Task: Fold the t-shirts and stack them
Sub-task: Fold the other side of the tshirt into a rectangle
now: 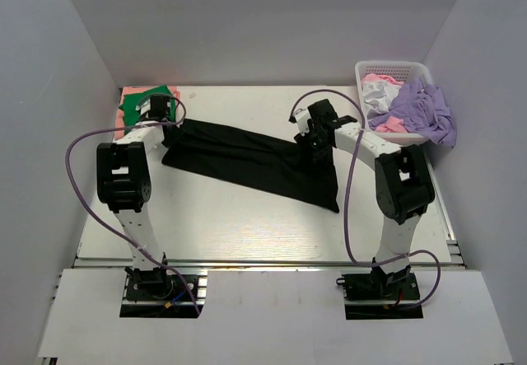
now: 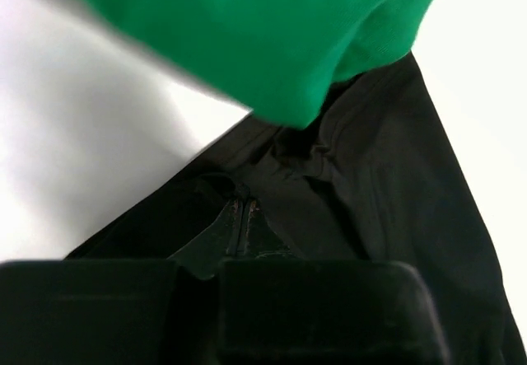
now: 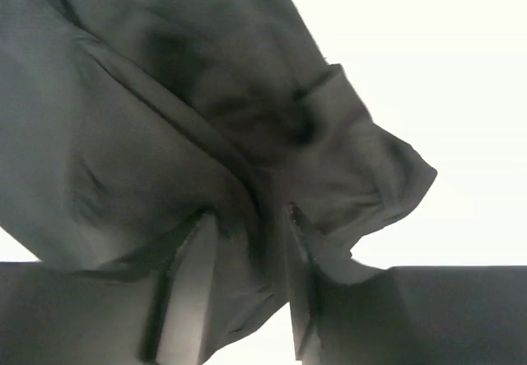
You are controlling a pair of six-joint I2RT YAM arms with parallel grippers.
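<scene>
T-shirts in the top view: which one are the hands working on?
The black t-shirt, stretched across the table between the left hand and right hand. The green t-shirt lies at the far-left corner; the lavender t-shirt drapes over the basket.

No text, label, brand or number can be read in any view. The black t-shirt and the green t-shirt at the far left look plain, though the close, blurred wrist views could hide a small tag.
</scene>
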